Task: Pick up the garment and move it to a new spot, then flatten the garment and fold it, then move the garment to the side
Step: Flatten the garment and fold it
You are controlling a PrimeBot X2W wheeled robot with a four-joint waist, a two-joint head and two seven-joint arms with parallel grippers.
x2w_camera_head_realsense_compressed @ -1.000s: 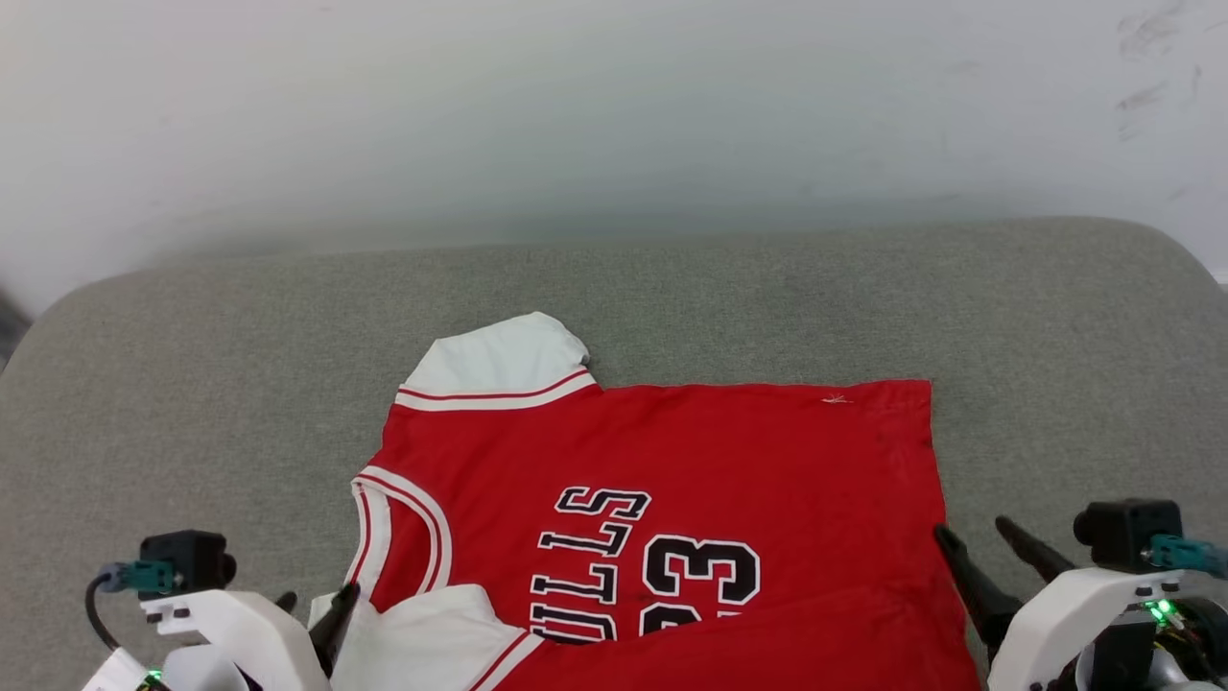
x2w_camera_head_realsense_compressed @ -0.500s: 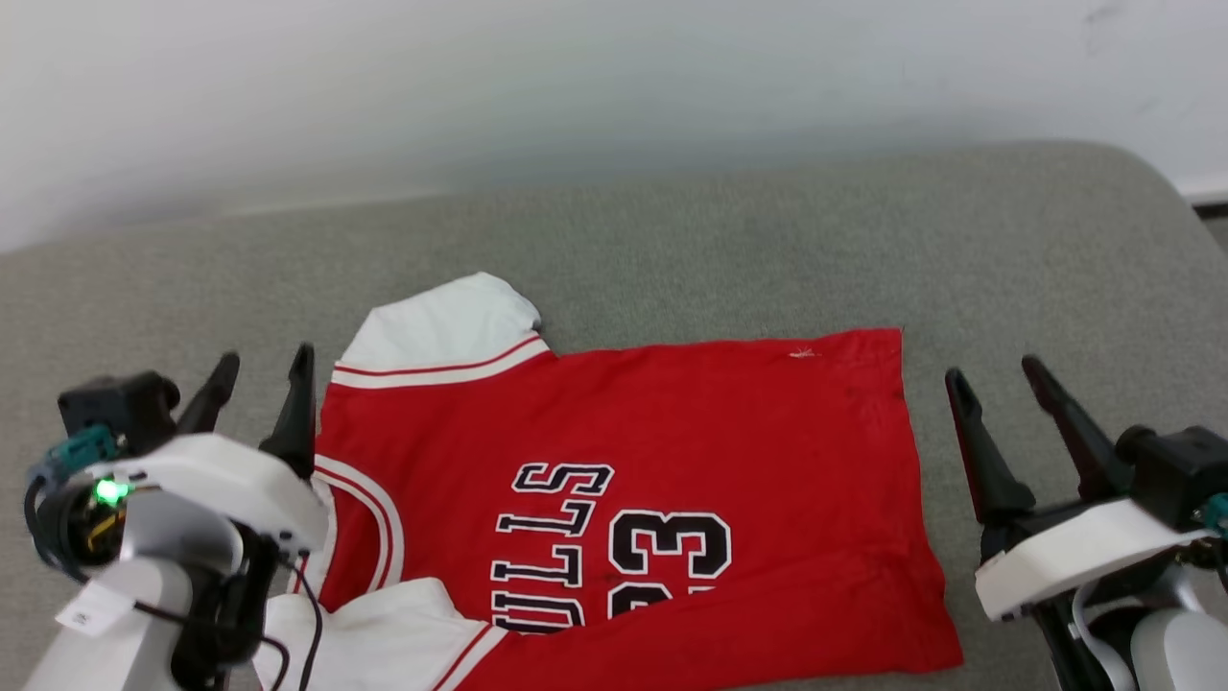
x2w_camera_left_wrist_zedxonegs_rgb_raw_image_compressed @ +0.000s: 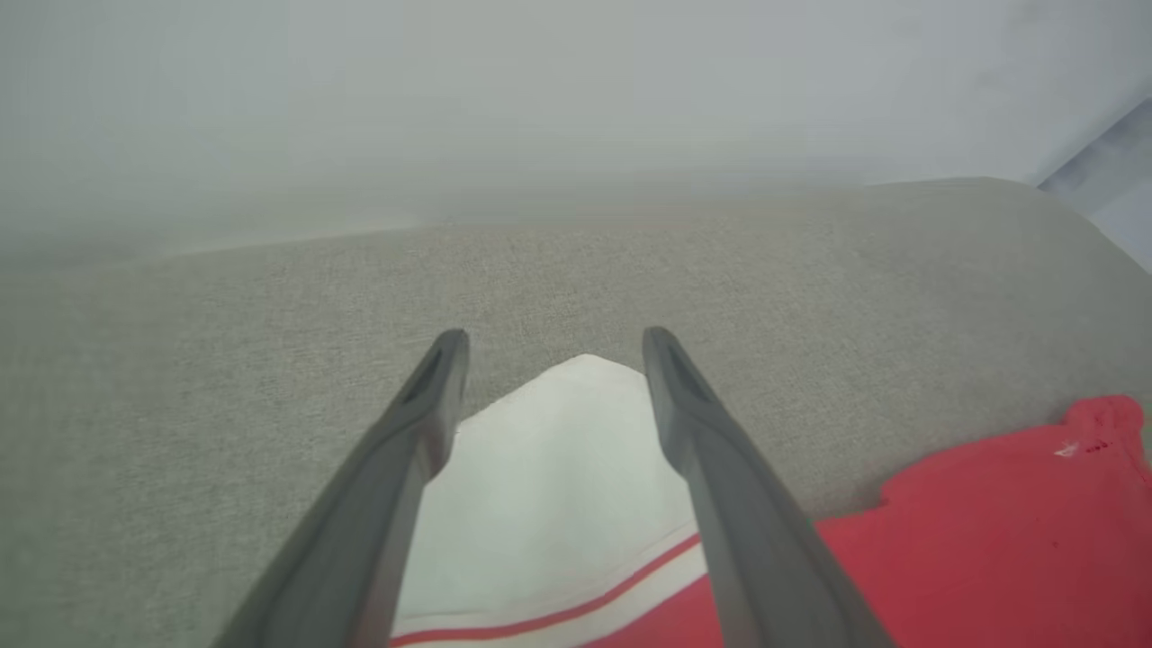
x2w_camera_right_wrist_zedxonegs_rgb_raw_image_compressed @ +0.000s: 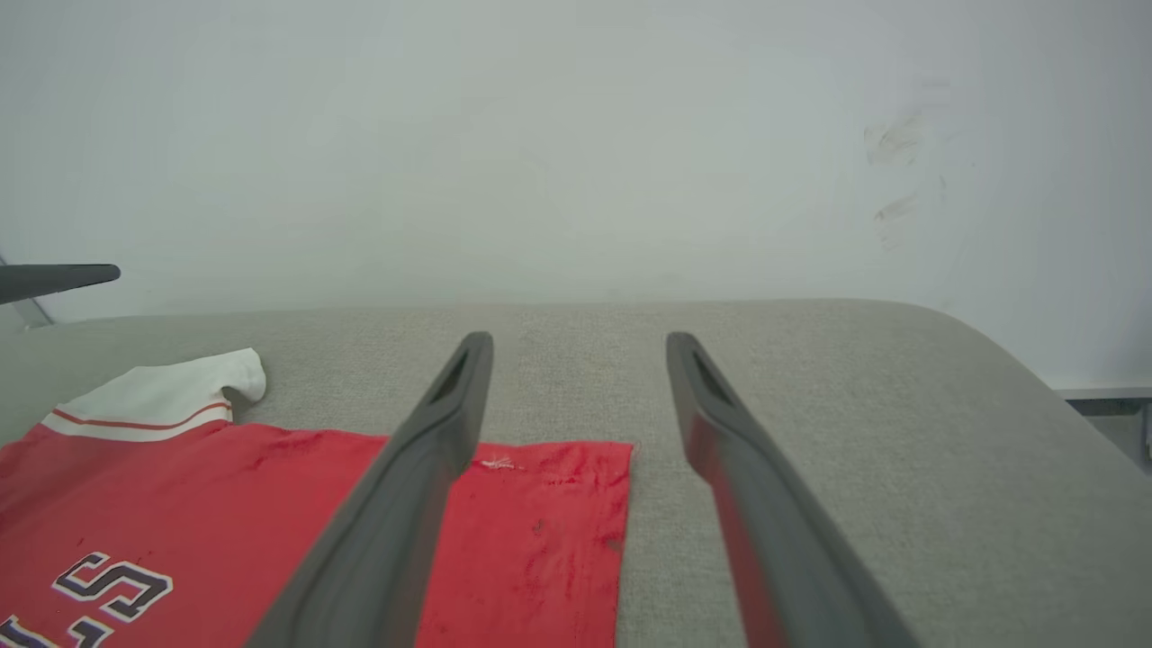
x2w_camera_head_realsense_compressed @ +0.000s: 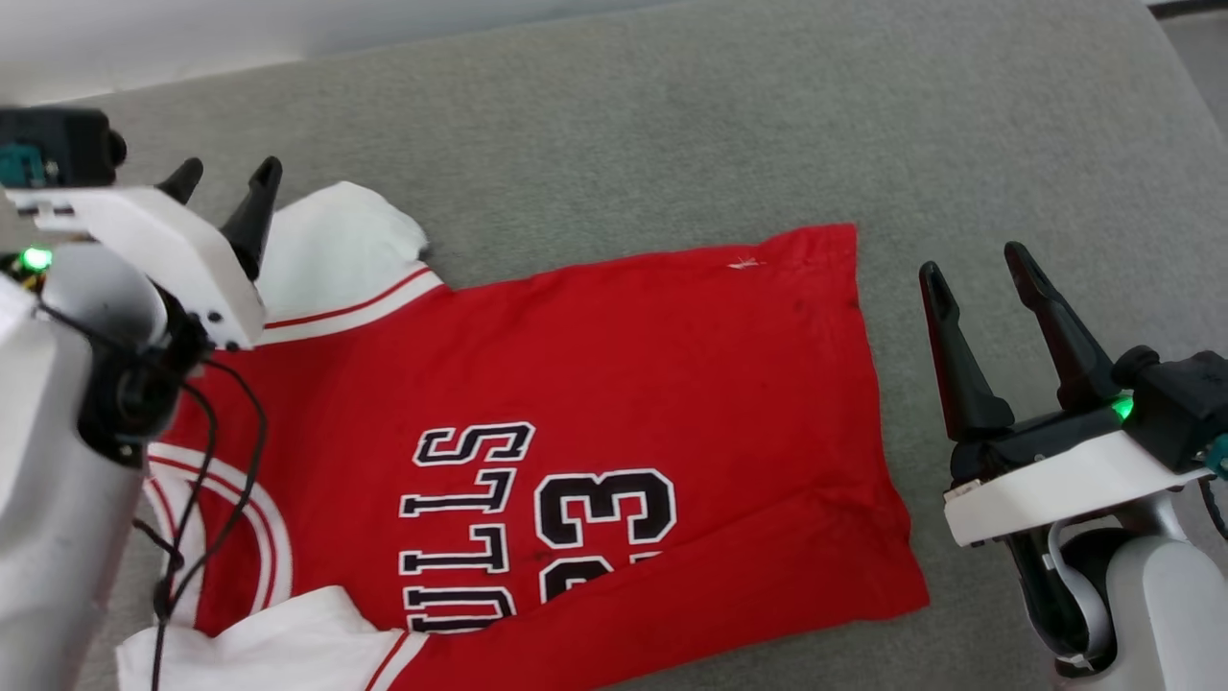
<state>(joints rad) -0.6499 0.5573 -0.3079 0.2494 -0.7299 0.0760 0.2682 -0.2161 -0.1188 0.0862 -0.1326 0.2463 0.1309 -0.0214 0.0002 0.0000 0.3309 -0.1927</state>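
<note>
The garment (x2w_camera_head_realsense_compressed: 595,384) is lying mostly flat, partly folded, near the surface's (x2w_camera_head_realsense_compressed: 672,115) front edge; left gripper (x2w_camera_head_realsense_compressed: 227,171) and right gripper (x2w_camera_head_realsense_compressed: 972,261) are hovering open.

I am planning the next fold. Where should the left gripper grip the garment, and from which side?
Probably the far white sleeve: it lies flat and juts past the garment's red body. The open left gripper hangs over it, so come from above.

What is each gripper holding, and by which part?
Nothing. Both grippers are open: the left gripper is poised by the white sleeve of the garment; the right gripper beside its hem.
</note>
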